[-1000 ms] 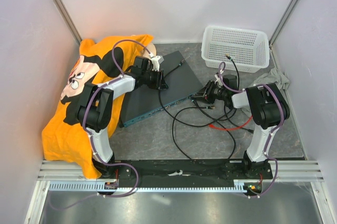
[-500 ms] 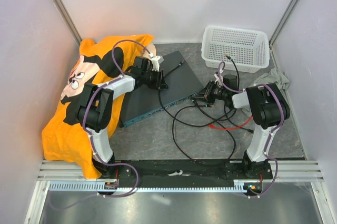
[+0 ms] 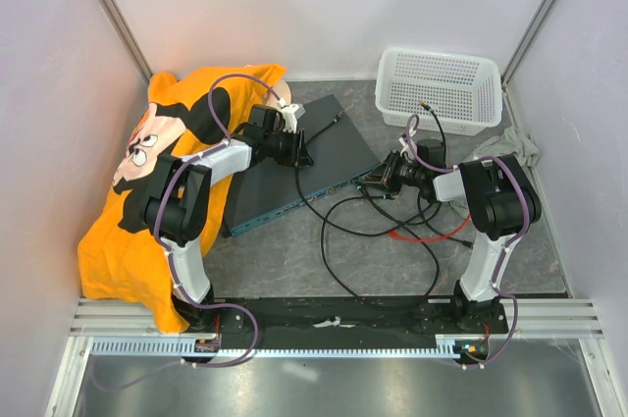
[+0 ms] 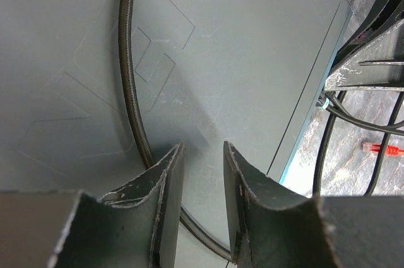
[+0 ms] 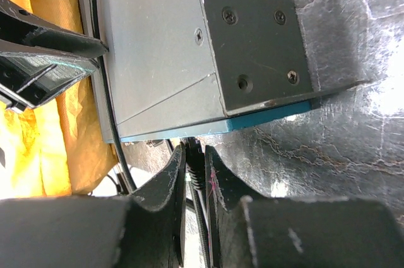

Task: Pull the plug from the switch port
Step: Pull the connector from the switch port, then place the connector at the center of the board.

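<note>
Switch point(image 3: 339, 142): lies flat and skewed on table point(image 3: 265, 265), left of centre, far end beside orange cloth point(image 3: 113, 235). Plug point(image 5: 194, 166): sits at teal front face, near one corner, pinched between right fingers point(image 5: 178, 164), these nearly closed on it. Left fingers point(image 4: 173, 161): rest on switch top, partly open, holding nothing; black cable point(image 4: 128, 79) just beside.

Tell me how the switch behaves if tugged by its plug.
The switch is a flat, wide, screwed-together box, so it likely stays rigid and won't tip. Lying flat on the table, it may slide when the right claw pulls the plug; the left claw over its top probably braces it. The black cable looks floppy and should simply trail.
</note>
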Controlling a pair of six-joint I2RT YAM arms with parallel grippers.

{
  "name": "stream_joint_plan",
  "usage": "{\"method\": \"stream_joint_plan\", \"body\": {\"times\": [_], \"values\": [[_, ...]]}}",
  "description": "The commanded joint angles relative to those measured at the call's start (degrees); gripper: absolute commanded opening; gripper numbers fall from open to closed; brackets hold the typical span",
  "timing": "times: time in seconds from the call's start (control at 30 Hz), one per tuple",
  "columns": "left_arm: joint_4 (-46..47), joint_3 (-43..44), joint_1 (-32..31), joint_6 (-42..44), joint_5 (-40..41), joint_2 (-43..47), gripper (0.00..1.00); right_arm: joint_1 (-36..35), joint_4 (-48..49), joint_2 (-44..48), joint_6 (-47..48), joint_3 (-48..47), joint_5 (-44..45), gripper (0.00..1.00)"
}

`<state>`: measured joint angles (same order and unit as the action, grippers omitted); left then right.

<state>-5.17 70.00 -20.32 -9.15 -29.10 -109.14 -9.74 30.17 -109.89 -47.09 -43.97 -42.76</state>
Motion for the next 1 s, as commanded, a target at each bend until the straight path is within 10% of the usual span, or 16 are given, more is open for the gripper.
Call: {"method": "stream_joint_plan", "body": {"times": [0.0, 0.73, 0.97], "values": [[-0.19, -0.65, 0.36, 0.01, 0.89, -0.98, 0.39, 0.77, -6.18, -1.12, 3.50, 0.81, 3.04, 0.01], [2.18, -3.46, 0.45, 3.70, 0.36, 5.78, 0.39, 16.48, -63.81, 14.70, 52.79, -23.96, 6.37, 0.01], [4.90, -5.83, 0.28, 1.33, -0.51, 8.68, 0.39, 24.76, -64.98, 14.88, 55.09, -28.28, 16.13, 0.00]]}}
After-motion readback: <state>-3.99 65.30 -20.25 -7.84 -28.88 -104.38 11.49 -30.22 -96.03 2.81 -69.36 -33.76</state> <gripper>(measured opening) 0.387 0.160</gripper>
